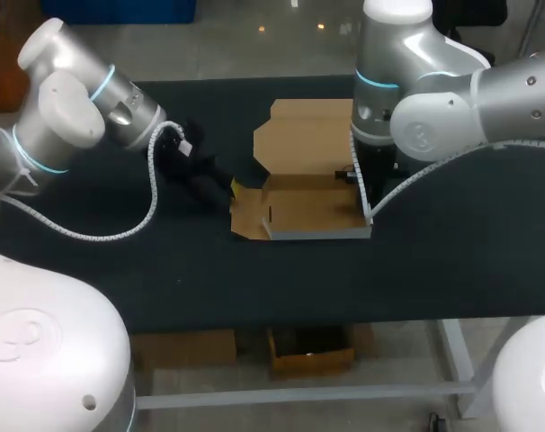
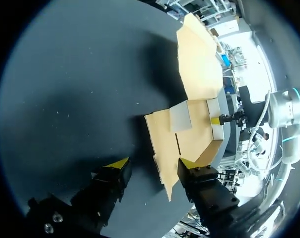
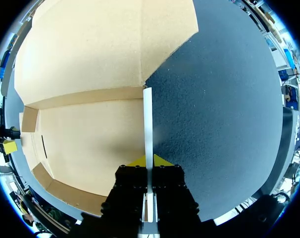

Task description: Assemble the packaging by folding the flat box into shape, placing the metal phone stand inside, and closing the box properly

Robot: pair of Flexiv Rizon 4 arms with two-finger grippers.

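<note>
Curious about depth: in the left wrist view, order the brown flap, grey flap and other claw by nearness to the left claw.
From the left claw:
1. Brown flap, right beside it.
2. Grey flap, mid-box.
3. Right claw, at the far wall.

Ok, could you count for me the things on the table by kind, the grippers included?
Cardboard box: 1
Grippers: 2 (left gripper, right gripper)
Metal phone stand: 0 in view
Total: 3
</note>
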